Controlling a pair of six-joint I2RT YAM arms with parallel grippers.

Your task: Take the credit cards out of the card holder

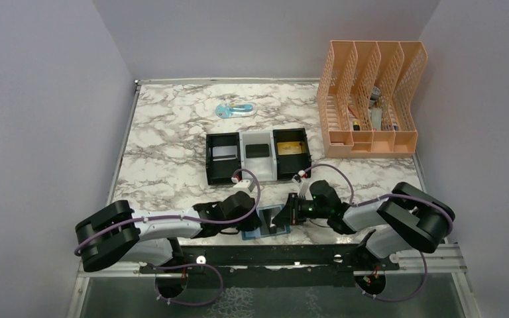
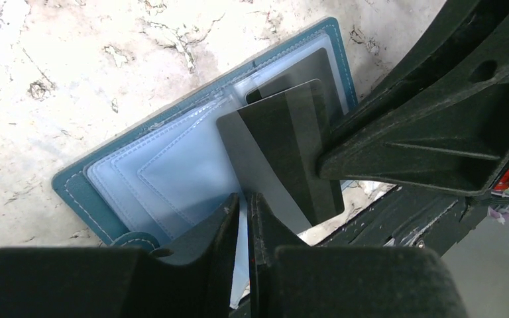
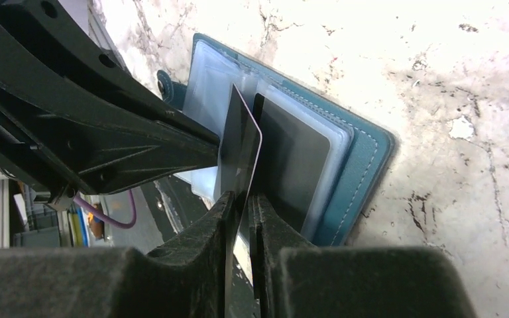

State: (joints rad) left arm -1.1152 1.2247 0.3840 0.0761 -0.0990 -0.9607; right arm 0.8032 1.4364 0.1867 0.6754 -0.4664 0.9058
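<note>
Card holder; two dark cards

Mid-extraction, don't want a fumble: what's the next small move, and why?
Probably, with jaws tight, pull the right gripper back to slide the dark card free. It stands partly out of the card holder, between the right jaws, while the left gripper straddles a clear sleeve, likely anchoring the holder.

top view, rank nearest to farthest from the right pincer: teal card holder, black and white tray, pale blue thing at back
1. teal folding card holder, at the right pincer
2. black-and-white three-compartment tray, mid table
3. small pale blue object, far back
</note>
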